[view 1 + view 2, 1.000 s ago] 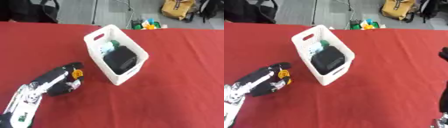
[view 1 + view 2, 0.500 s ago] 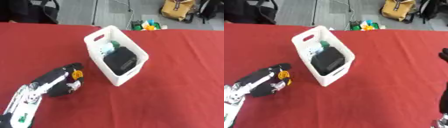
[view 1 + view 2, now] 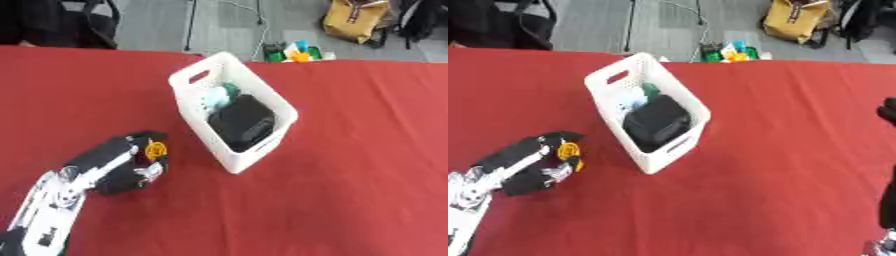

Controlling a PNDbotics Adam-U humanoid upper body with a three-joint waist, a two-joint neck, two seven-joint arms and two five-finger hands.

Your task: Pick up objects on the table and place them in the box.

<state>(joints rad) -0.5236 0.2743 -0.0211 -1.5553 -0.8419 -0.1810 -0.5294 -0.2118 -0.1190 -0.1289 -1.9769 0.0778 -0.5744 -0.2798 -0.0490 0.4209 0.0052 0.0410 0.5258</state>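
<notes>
My left hand lies low on the red table at the lower left, just left of the white box. Its black fingers lie open by a small orange-yellow object at the end nearest the box. The box stands askew at the middle and holds a black object plus a green and white thing at its far end. At the right edge of the right eye view, dark parts of my right hand show, too cut off to read.
Beyond the table's far edge, on the floor, are colourful toys, a yellow bag and a dark chair. Bare red cloth stretches to the right of the box.
</notes>
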